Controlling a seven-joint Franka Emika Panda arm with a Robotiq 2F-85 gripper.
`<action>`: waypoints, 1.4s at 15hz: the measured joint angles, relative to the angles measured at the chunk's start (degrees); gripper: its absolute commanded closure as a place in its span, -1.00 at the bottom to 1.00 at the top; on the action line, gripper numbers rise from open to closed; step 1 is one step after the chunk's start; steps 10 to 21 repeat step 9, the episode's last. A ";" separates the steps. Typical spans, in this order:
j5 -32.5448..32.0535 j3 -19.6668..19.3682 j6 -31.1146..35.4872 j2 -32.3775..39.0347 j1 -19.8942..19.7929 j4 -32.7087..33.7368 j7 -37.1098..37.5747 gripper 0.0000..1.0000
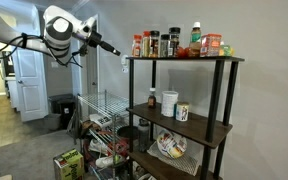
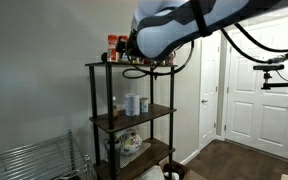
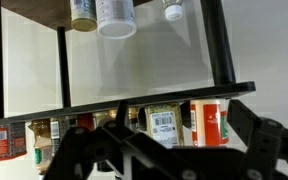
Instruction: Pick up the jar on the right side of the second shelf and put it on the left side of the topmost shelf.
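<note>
The jar (image 1: 151, 99), small and dark brown, stands on the second shelf (image 1: 210, 128) beside a white canister and a labelled can; it also shows in an exterior view (image 2: 113, 103). The topmost shelf (image 1: 184, 59) carries a row of spice jars. My gripper (image 1: 112, 47) is open and empty, in the air beside the topmost shelf at about its height. In the upside-down wrist view the fingers (image 3: 174, 150) frame the topmost shelf's edge (image 3: 134, 100). The second shelf's things are cut off at that view's top edge. In an exterior view (image 2: 134, 58) the arm mostly hides the gripper.
A chrome wire rack (image 1: 99, 120) stands next to the black shelving unit, with a black trash bin (image 1: 130, 133) and boxes (image 1: 69, 162) on the floor. A bowl (image 1: 171, 146) sits on the third shelf. White doors (image 2: 249, 90) are behind the arm.
</note>
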 measured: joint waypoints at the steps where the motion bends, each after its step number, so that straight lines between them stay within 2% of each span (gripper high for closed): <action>1: 0.27 -0.29 0.00 0.24 0.74 -0.81 -0.24 -1.00; 7: 2.40 -0.81 0.01 1.27 2.99 -3.73 -1.68 -1.00; 21: 2.51 -0.83 0.01 1.34 3.13 -3.94 -1.68 -1.00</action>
